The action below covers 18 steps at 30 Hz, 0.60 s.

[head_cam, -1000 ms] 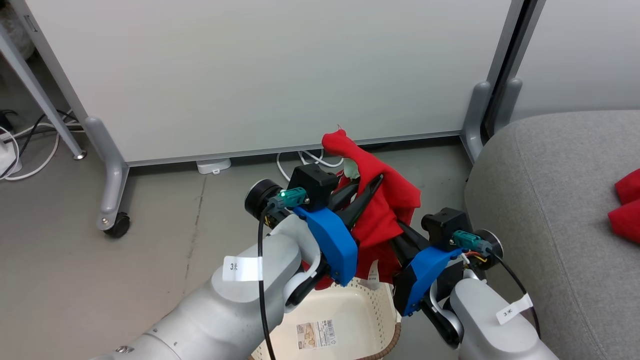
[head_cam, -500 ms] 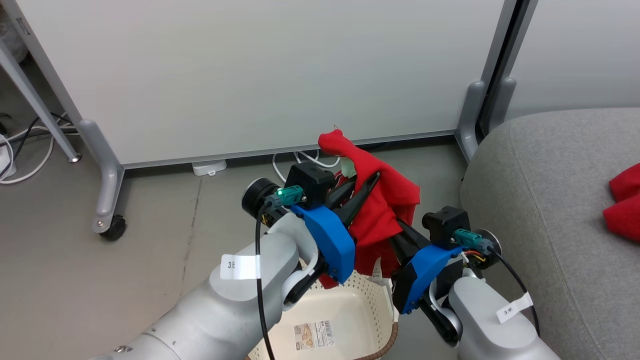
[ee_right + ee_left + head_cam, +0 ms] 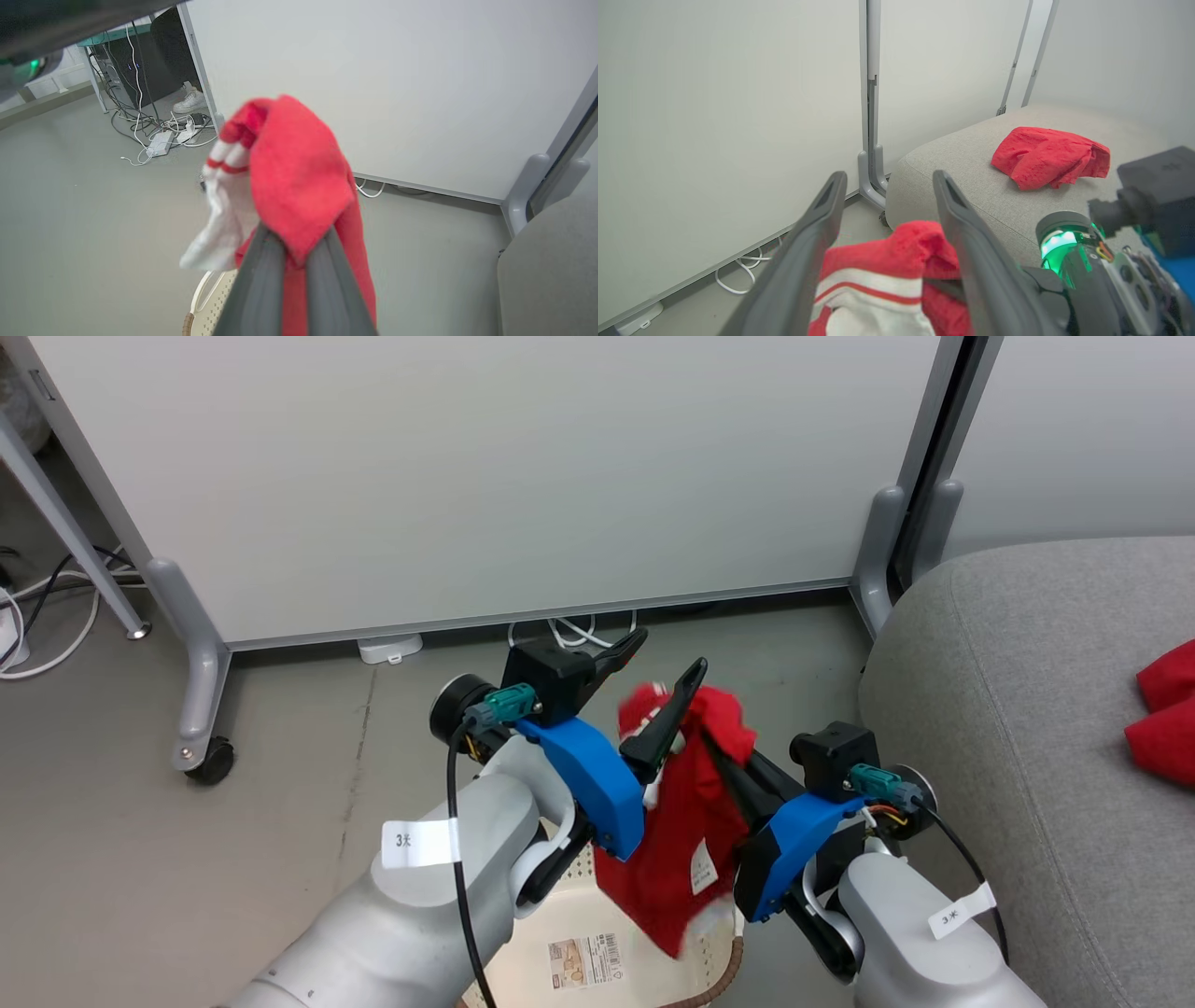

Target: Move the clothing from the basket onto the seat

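The seat (image 3: pixel 1027 728) is seen at the right of the head view, close beside the right arm, and the plain red garment (image 3: pixel 1048 156) is already laid on its top. The basket (image 3: pixel 635 985) is found on the floor below the arms, and the part of its cream bottom that can be seen is bare. The striped garment (image 3: pixel 681 831) is held up above the basket, with its tail hanging toward the rim. It is pinched near its top by the right gripper (image 3: pixel 295 247), whose fingers are closed together on the cloth. The left gripper (image 3: pixel 667 653) is spread wide, its fingers set to either side of the cloth's top, and nothing is clamped between them.

The carry to the seat is judged to be the step in hand. It is best done with a firm right grip and with the garment raised until its tail is clear of the basket rim, so that nothing is snagged. The open left fingers should be drawn aside before any swing to the right. The cloth should be released only once it is over the cushion, beside the plain garment.
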{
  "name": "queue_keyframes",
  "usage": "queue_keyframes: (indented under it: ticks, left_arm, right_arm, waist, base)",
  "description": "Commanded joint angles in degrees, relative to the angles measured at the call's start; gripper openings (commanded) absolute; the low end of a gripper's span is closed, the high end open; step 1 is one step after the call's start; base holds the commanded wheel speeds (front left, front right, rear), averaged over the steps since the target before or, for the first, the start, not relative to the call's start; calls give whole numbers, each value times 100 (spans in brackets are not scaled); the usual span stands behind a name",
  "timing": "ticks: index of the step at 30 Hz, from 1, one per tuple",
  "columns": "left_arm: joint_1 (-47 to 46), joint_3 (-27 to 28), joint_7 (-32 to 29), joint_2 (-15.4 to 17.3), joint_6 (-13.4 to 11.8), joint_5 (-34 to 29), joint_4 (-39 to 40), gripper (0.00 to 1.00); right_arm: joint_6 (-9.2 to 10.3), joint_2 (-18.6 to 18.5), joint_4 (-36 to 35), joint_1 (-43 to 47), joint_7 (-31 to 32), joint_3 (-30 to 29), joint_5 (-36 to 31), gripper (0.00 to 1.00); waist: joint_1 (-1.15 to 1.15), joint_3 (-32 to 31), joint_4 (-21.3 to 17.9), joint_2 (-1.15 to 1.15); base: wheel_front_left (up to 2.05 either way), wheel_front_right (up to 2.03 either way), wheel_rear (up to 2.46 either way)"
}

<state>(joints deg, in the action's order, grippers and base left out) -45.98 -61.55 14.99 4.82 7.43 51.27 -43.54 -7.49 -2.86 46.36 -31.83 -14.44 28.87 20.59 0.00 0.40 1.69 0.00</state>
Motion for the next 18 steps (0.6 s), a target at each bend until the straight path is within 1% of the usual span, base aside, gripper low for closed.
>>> queue_keyframes:
  ticks: [1,8,13,18]
  left_arm:
    - [97,98,29,43,10,-72,34,100]
    - [705,907,28,280,-51,-612,428,100]
    - [1336,1518,28,479,-71,-1232,987,100]
    - [1974,2107,28,606,-55,-1797,1496,100]
  right_arm:
    - [-1,-4,11,-116,-38,-29,27,0]
    - [-1,-3,25,-92,-64,-135,-26,0]
    - [-1,-3,13,-37,-67,-237,-81,0]
    - [-1,-3,-15,14,-74,-302,-110,0]
  waist:
    - [0,1,2,0]
    - [0,13,32,0]
    - [0,29,67,0]
    - [0,30,89,0]
  base:
    - [0,0,0]
    - [0,0,0]
    - [0,0,0]
    - [0,0,0]
